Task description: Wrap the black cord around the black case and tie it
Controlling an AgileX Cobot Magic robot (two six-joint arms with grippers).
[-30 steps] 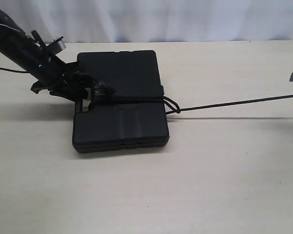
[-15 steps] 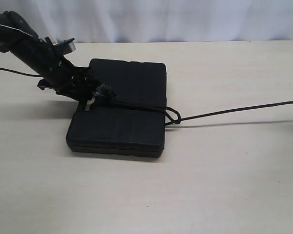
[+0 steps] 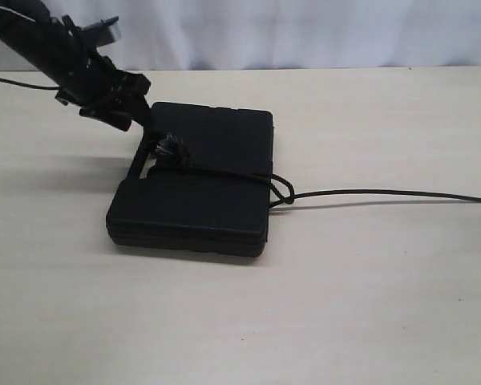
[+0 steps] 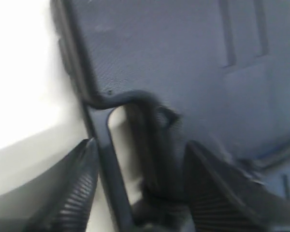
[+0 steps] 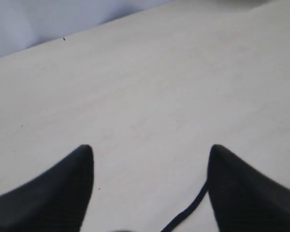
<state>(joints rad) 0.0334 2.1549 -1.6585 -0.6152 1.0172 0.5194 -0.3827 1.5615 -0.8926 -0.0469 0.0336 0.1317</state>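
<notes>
The black case (image 3: pixel 200 180) lies flat in the middle of the table. The black cord (image 3: pixel 369 192) crosses its top. A frayed fuzzy knot (image 3: pixel 170 148) sits by the handle slot and a small loop (image 3: pixel 281 189) at the case's right edge. From there the tail lies slack on the table, running right out of view. My left gripper (image 3: pixel 136 107) hangs open above the case's far left corner, apart from the knot. In the left wrist view its fingers (image 4: pixel 82 179) straddle the handle slot of the case (image 4: pixel 183 63). My right gripper (image 5: pixel 151 147) is open over the table, the cord (image 5: pixel 188 212) lying loose beside one finger.
The pale table (image 3: pixel 369 305) stretches round the case on all sides. A white curtain (image 3: pixel 305 32) closes off the back. The left arm's thin wire (image 3: pixel 16 79) trails to the left edge. The right arm is outside the exterior view.
The left gripper has let go of the knot end and risen. The cord's tail, taut and raised before, now lies slack on the table. The case turned slightly.
</notes>
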